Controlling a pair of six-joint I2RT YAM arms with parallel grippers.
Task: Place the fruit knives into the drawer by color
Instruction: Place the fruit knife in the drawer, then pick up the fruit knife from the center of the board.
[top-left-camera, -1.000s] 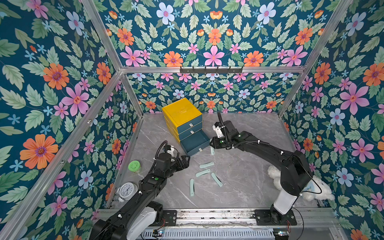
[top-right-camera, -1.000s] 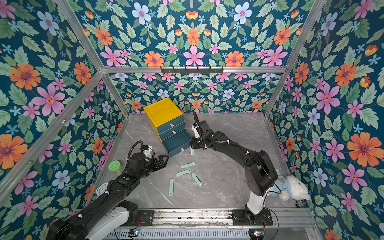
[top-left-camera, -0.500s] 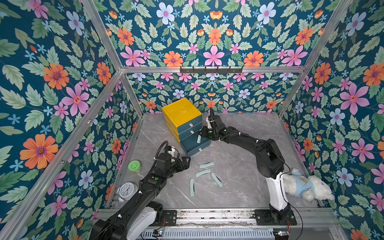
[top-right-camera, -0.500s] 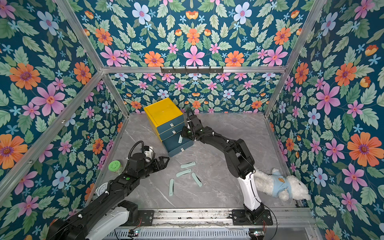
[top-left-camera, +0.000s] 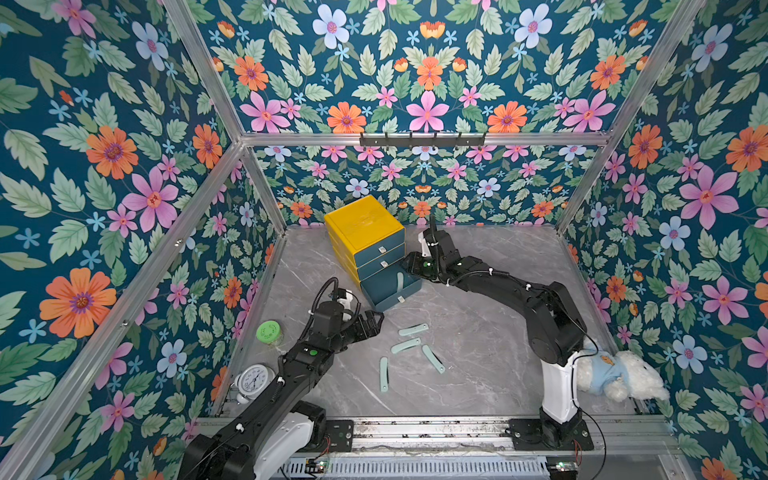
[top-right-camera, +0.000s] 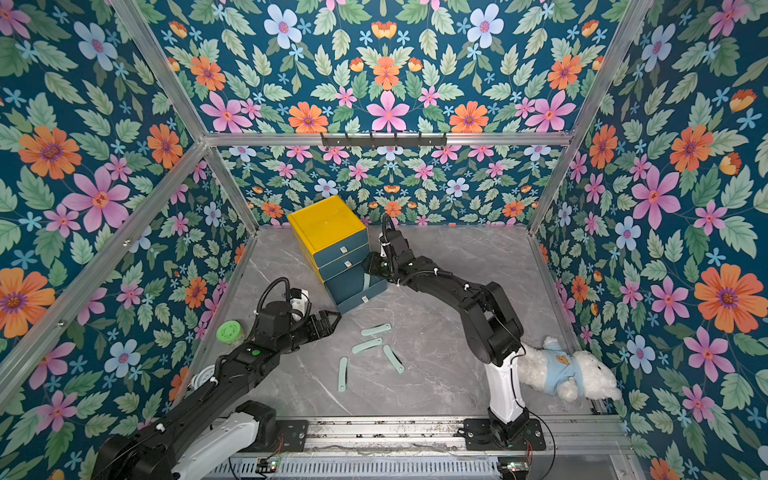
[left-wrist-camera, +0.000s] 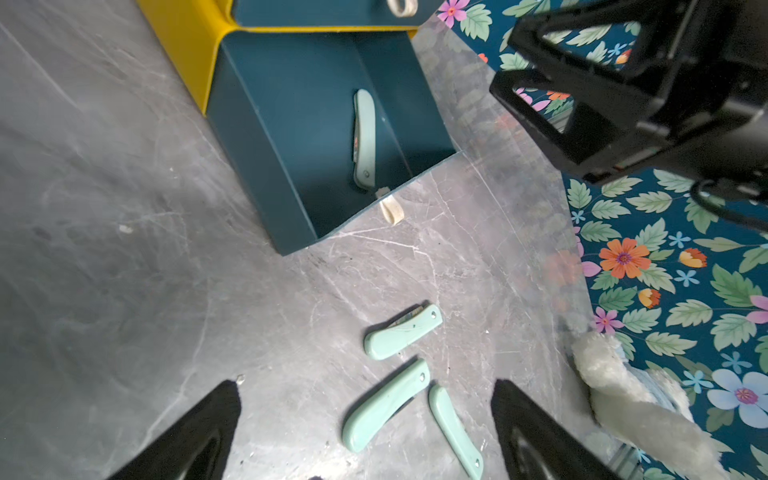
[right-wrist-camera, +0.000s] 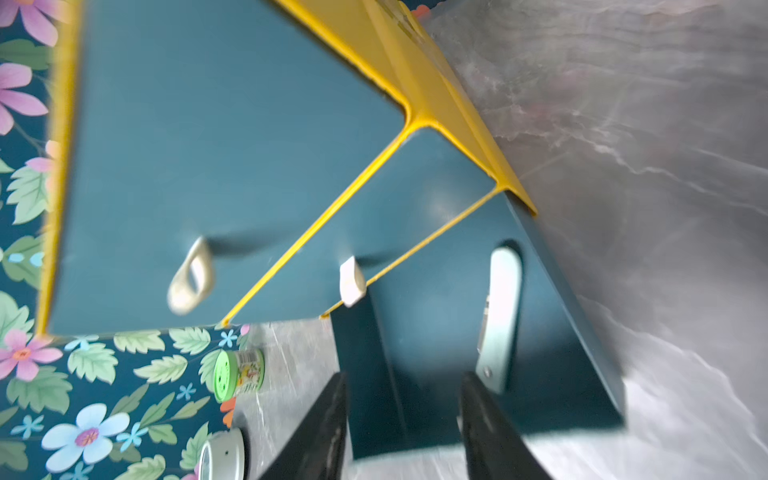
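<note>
Bottom drawer (left-wrist-camera: 282, 124) open, mint knife (left-wrist-camera: 365, 137) inside

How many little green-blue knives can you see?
5. One knife lies in the open bottom drawer. Four lie on the table: one nearest the cabinet, two close together past it, one nearest the front rail. Closed drawers may hide more.

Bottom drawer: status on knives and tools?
Left tool open, empty, above table. Right tool open over the pulled-out bottom drawer. One mint knife inside; four mint knives on table. Nothing in the way.
</note>
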